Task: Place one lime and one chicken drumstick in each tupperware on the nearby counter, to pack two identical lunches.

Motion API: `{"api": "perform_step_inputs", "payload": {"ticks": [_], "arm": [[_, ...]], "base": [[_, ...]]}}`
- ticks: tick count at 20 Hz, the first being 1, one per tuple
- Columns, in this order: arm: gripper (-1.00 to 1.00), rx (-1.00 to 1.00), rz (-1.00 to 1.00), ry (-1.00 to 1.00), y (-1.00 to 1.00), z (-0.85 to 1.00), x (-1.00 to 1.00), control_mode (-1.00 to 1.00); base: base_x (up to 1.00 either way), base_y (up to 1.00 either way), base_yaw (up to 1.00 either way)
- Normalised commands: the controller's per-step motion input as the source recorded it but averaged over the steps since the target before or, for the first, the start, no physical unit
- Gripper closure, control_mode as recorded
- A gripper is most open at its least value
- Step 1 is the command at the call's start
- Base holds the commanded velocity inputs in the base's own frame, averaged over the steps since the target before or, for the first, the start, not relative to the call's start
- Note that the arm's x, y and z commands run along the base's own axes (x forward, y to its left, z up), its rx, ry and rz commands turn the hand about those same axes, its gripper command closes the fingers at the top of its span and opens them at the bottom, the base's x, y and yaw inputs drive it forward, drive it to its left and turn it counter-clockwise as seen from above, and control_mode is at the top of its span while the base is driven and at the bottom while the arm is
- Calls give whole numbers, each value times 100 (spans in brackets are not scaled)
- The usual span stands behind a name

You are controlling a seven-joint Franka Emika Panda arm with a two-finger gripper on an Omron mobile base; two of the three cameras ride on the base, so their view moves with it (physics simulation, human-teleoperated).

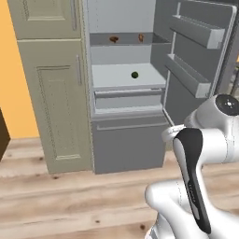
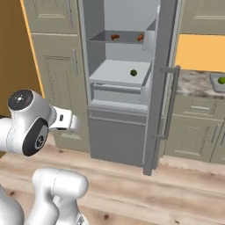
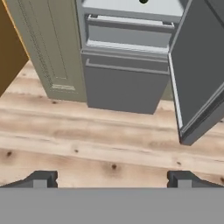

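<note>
A simulated kitchen with a pale wooden floor (image 1: 70,196); a grey fridge (image 1: 126,144) stands open, its door (image 1: 200,60) swung out to the right with two empty door bins; beige panelled cabinets (image 1: 51,102) stand to the fridge's left.

On the fridge's upper shelf, two small reddish-brown chicken drumsticks lie apart, one to the left (image 1: 114,39) and one to the right (image 1: 141,38); on the wide shelf below them, a single dark green lime (image 1: 135,74) sits alone, right of centre; beneath that shelf is a closed drawer, and below it a plain grey lower panel.

From the right base view, the same drumsticks (image 2: 115,37) and lime (image 2: 133,73) show inside the fridge; past the edge of the open door, the speckled stone counter (image 2: 193,83) runs off to the right over beige cabinets; at its far right edge sits a grey tupperware (image 2: 214,79), cut off by the frame, with a second lime (image 2: 222,80) resting in it.

The white arm is folded low in front of the base, well away from the fridge; in the hand view the gripper (image 3: 112,179) points down and forward at the floor in front of the fridge, its two dark fingertips (image 3: 41,178) spread wide apart with nothing between them.
</note>
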Motion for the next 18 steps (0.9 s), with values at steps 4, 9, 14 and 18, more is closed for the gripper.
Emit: {"api": "perform_step_inputs", "payload": {"ticks": [4, 9, 14, 18], "arm": [[-100, 0, 0, 0, 0, 0, 0, 100], [-100, 0, 0, 0, 0, 0, 0, 100], [-100, 0, 0, 0, 0, 0, 0, 100], [-100, 0, 0, 0, 0, 0, 0, 100]], "base": [[81, 0, -10], [87, 0, -9], [92, 0, -5], [93, 0, -6]]}}
